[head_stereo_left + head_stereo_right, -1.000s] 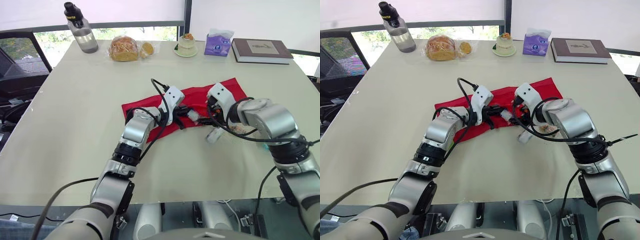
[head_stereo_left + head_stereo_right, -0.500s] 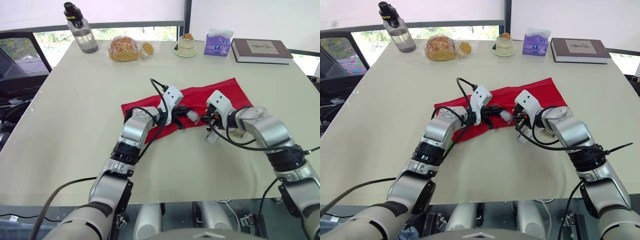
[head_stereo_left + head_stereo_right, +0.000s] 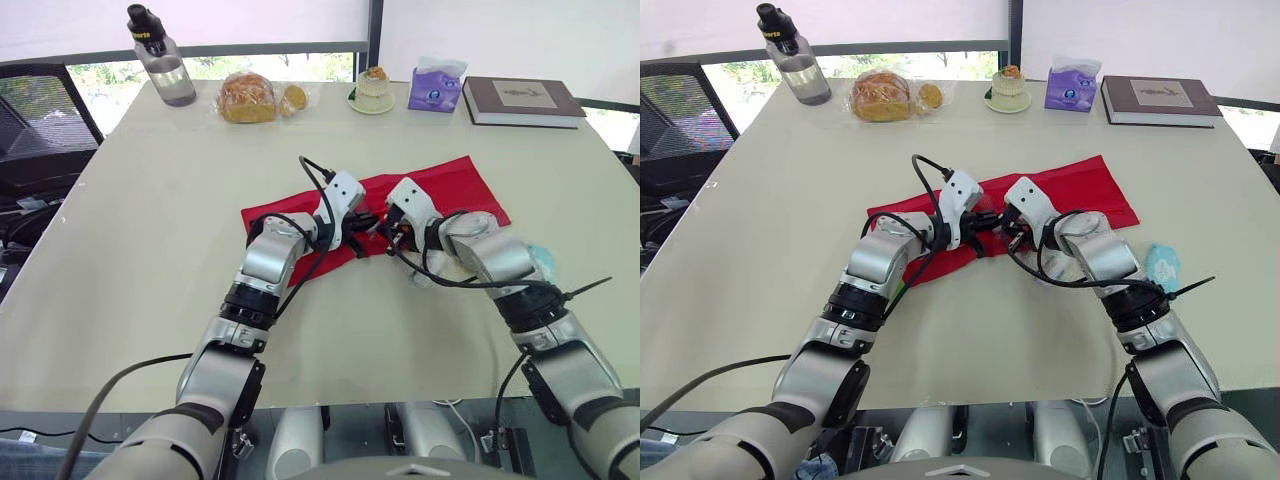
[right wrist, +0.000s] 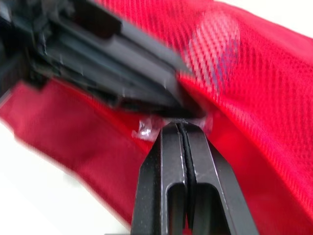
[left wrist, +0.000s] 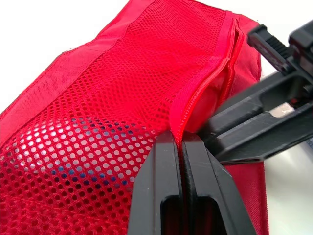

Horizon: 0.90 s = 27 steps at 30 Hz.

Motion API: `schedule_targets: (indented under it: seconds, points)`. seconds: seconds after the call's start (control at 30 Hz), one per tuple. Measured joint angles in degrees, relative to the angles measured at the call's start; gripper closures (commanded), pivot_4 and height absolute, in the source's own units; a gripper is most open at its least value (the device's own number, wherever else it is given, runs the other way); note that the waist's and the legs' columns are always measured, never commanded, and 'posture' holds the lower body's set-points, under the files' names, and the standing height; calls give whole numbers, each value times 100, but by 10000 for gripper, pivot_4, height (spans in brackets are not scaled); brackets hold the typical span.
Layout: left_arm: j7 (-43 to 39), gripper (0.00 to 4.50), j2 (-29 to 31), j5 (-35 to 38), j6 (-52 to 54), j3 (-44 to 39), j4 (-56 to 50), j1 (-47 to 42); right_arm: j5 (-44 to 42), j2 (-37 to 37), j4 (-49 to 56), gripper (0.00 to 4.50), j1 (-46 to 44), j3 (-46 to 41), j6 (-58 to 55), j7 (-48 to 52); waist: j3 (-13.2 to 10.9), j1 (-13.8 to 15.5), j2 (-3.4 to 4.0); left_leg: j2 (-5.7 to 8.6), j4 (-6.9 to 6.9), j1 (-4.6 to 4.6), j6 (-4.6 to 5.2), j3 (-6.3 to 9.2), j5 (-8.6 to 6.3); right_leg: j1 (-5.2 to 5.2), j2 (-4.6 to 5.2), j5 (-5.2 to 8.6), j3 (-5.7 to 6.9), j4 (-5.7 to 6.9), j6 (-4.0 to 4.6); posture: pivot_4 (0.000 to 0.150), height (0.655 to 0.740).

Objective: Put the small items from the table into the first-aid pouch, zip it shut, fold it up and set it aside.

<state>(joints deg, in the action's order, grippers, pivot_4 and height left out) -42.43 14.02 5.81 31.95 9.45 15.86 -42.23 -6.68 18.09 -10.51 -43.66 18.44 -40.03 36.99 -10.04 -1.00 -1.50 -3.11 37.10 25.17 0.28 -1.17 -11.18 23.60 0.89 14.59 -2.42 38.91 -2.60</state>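
Note:
The red first-aid pouch (image 3: 450,185) lies flat mid-table, mesh side up in the left wrist view. My left gripper (image 5: 178,139) is shut on the pouch's zipper edge (image 5: 208,83), holding the opening up. My right gripper (image 4: 182,125) is shut, its tips pressed into that opening right against the left gripper (image 3: 365,222). A scrap of clear wrapper (image 4: 145,130) shows at the right tips; I cannot tell whether it is pinched. A small white packet (image 3: 425,275) lies partly under my right forearm. A light blue packet (image 3: 1160,265) lies on the table to the right.
Along the far edge stand a water bottle (image 3: 160,55), bagged bread (image 3: 250,97), a small cake on a plate (image 3: 373,88), a purple tissue pack (image 3: 435,88) and a book (image 3: 522,100). A black chair (image 3: 40,130) is off the table's left side.
My right gripper has shut and moved left to the pouch opening beside the left gripper. The white item seen between the grippers is now hidden. The blue packet has come into view.

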Motion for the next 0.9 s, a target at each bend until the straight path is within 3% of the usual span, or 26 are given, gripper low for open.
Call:
schedule_targets:
  seconds: [0.4,0.67,0.87,0.9]
  points:
    - [23,45000,20,-4,-61,22,9,2,116,-217,-145,44840,208,-179,422,-205,0,5,0,0,-2,1,0,0,0,0,0,0,0,-1,0,1500,7400]
    - [27,45000,185,-167,-763,138,326,-13,-505,678,1732,44840,1357,-1140,900,362,0,17,0,0,-3,-1,0,1,0,-1,-1,0,1,-1,0,1500,7400]
    - [27,45000,194,-226,-1005,169,449,-27,-1156,901,2565,44840,2057,-1832,739,504,0,22,0,-1,-4,-2,0,2,0,-2,-2,0,0,-2,0,1500,7400]
    - [20,45000,201,-228,-1080,179,484,-24,-1446,1075,2902,39554,2468,-2203,721,617,0,52,0,2,-4,0,0,1,0,-3,2,1,1,-5,-1,1500,7400]
